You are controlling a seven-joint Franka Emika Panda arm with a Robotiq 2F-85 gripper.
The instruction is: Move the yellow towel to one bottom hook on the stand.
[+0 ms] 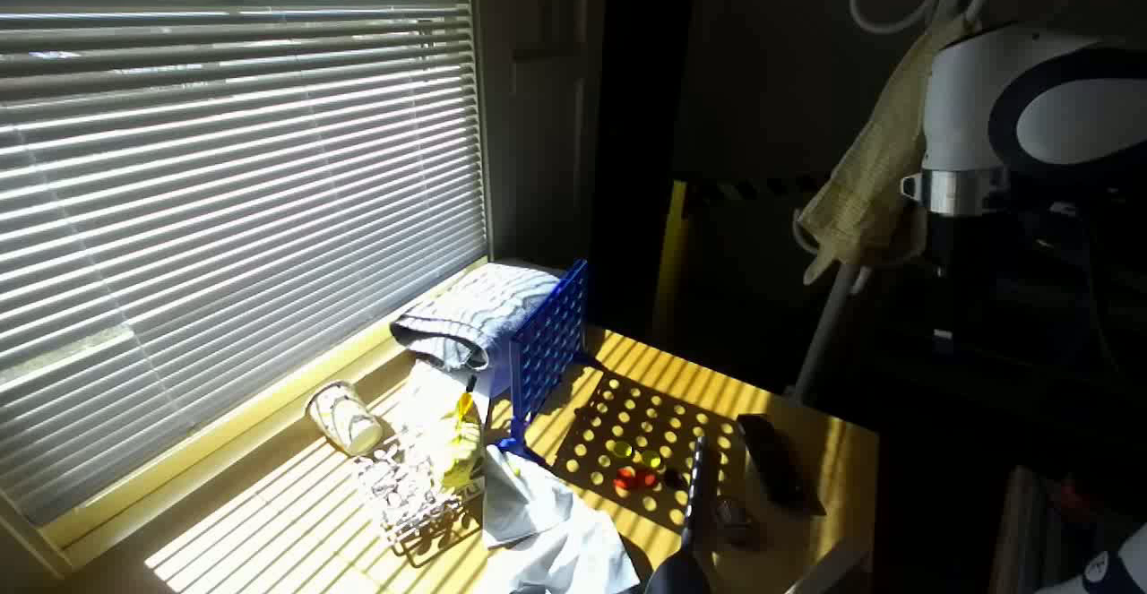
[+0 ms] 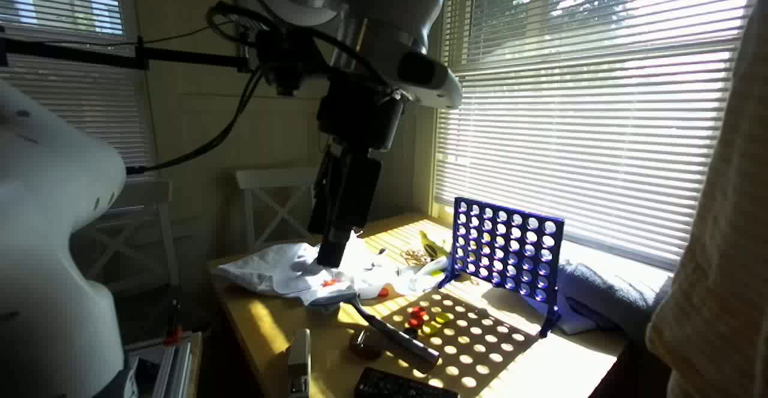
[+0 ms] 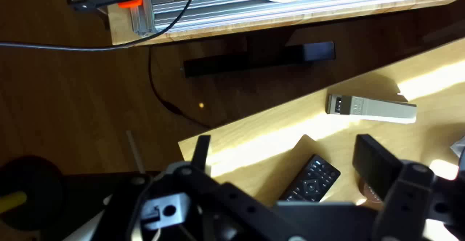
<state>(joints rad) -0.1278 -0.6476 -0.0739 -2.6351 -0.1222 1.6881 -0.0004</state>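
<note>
On the sun-striped wooden table (image 1: 681, 374), up stands the blue grid (image 2: 507, 240), and there lie remote (image 3: 312, 181), stapler (image 3: 381, 109), white cloth (image 1: 542, 527)!

At the right of an exterior view, one yellow towel (image 1: 869, 164) and one stand (image 1: 823, 334) are counted; left of its centre, one striped cloth (image 1: 488, 303) and one cup (image 1: 343, 417). In both exterior views one blue grid (image 2: 509, 239) is shown, with at least two red discs (image 2: 417, 312) and two yellow discs (image 2: 442, 318). Two chairs (image 2: 276, 177) are seen at the left of an exterior view. One remote control (image 3: 311, 179) and one stapler (image 3: 381, 109) are counted in the right half of the wrist view.
</note>
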